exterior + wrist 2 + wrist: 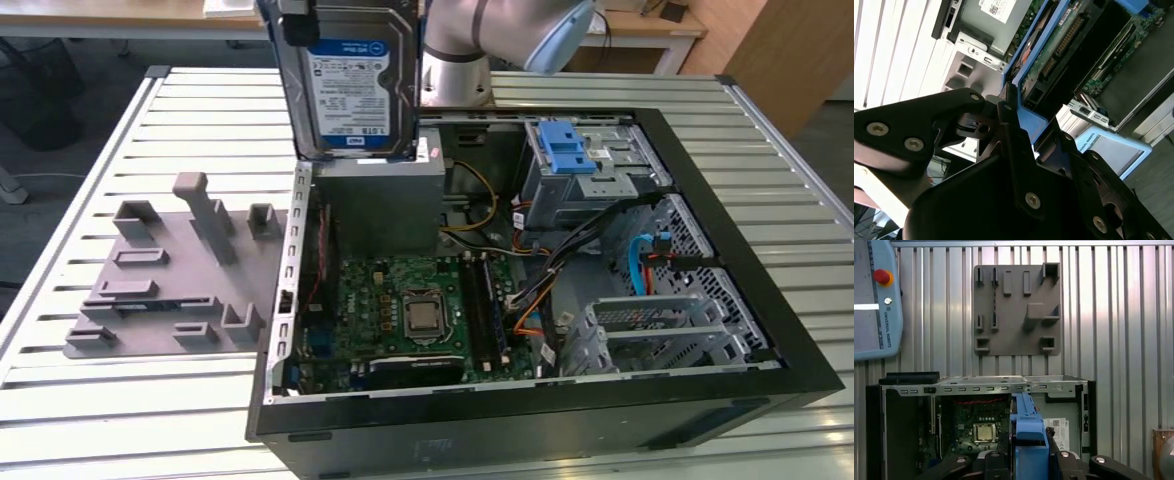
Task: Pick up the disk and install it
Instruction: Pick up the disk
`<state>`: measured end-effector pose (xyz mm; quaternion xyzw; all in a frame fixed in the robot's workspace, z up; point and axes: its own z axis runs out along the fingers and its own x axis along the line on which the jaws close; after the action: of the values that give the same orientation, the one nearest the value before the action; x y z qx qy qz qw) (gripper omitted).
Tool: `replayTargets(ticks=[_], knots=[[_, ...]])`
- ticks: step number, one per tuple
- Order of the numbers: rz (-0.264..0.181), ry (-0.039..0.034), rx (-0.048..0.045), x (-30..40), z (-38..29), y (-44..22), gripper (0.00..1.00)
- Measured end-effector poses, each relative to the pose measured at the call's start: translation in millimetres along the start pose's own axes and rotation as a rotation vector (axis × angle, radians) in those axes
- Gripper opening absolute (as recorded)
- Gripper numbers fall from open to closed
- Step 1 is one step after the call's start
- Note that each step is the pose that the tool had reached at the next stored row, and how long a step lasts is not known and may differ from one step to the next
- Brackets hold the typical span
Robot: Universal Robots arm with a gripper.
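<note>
The disk (350, 85) hangs straight below the claw (1029, 120), which pinches it by the blue frame along its edge, so the two are in contact. In the first wrist view the frame stands between the black fingers (999, 462). In the exterior view the disk's long axis runs close to upright and its label faces the camera. Its lower end is just above the grey box (380, 195) at the far wall of the case (534, 425); whether they touch I cannot tell. The cage (594, 160) with the blue latch lies well apart, to the exterior view's right of the disk. The pick-up looks done, the install not yet. The open case sits on a slatted metal table (761, 140), and a grey fixture plate (167, 270) lies beside it. The room above looks free, while inside the case cables crowd the board (407, 305).
</note>
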<state>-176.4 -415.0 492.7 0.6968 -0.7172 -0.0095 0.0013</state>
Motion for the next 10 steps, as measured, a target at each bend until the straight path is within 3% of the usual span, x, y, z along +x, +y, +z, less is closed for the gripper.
replayTargets(ticks=[10], knots=[[0.0, 0.0001, -0.0001, 3.4, -0.5, -29.9, 0.36]])
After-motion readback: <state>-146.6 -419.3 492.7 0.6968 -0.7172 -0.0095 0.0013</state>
